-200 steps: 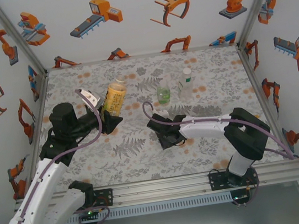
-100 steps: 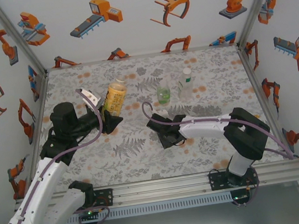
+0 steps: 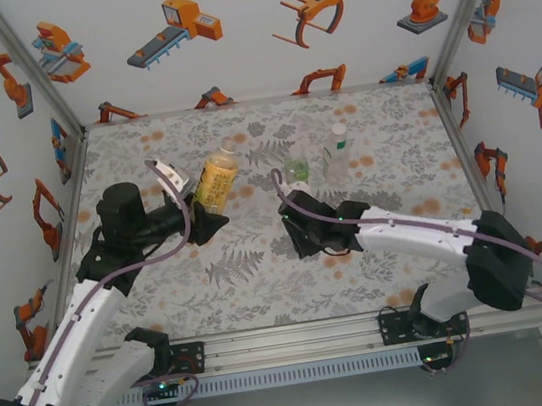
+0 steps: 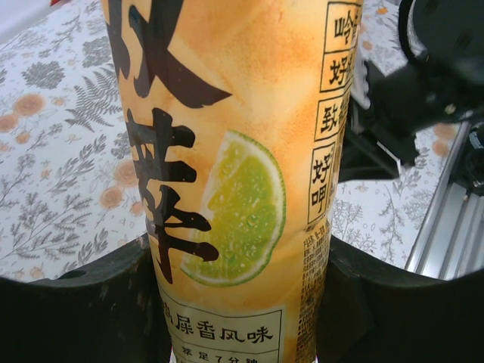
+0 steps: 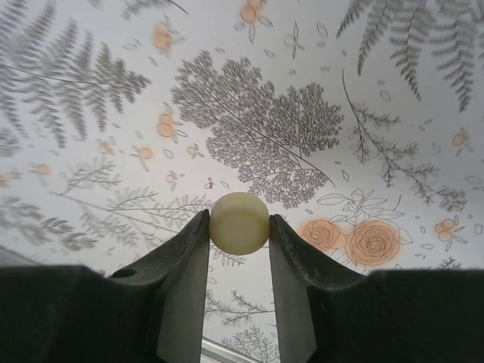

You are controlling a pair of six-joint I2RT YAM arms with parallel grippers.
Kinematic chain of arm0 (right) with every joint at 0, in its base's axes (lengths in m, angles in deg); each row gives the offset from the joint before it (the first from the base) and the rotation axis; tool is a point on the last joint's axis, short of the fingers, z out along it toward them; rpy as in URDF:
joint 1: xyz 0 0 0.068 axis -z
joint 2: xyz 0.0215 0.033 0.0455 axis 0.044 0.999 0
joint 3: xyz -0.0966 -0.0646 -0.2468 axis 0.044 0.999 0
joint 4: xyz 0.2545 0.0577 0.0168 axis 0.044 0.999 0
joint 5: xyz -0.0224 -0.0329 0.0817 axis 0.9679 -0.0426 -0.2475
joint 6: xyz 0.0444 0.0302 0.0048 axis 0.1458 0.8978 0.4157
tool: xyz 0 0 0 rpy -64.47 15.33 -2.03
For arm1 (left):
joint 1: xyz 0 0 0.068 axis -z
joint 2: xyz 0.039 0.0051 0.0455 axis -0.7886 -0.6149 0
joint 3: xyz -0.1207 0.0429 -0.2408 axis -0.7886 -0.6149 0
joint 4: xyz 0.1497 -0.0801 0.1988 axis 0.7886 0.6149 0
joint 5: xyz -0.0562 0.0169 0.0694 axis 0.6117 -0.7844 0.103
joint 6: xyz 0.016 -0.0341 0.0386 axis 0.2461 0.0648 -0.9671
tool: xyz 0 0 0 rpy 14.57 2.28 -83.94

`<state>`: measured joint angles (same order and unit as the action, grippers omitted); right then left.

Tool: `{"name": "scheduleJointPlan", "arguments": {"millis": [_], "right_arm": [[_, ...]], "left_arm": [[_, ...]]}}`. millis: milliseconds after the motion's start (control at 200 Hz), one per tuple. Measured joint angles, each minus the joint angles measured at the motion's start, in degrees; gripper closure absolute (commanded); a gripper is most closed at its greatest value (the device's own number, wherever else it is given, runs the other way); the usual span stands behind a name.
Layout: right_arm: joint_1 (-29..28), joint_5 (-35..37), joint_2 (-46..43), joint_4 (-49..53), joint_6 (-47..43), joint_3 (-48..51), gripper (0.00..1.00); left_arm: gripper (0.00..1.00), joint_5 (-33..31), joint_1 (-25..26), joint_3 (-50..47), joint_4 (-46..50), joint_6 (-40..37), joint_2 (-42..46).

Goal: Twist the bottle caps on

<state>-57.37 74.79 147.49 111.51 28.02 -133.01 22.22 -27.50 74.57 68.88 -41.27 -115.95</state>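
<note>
- In your left wrist view, the top and bottom edges cut off the amber bottle [image 4: 234, 181], so its neck and mouth lie outside the frame.
- From above, the left gripper [image 3: 210, 222] covers that bottle's base.
- From above, the right gripper [image 3: 297, 228] hides its own fingertips under its body.
- The fingers cover both flanks of the cap [image 5: 239, 221]; you cannot tell which way its open side faces.
- The short green bottle [image 3: 297, 170] and the slim bottle [image 3: 338, 150] are too small to tell whether their mouths are capped.
</note>
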Motion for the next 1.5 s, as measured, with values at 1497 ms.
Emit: {"name": "scheduleJointPlan", "arguments": {"millis": [1497], "right_arm": [[3.04, -40.28, -29.05, 1.73, -44.72, -9.73, 0.94]], "left_arm": [[1.0, 0.2, 19.67, 1.42, 20.11, -29.16, -1.11]]}}
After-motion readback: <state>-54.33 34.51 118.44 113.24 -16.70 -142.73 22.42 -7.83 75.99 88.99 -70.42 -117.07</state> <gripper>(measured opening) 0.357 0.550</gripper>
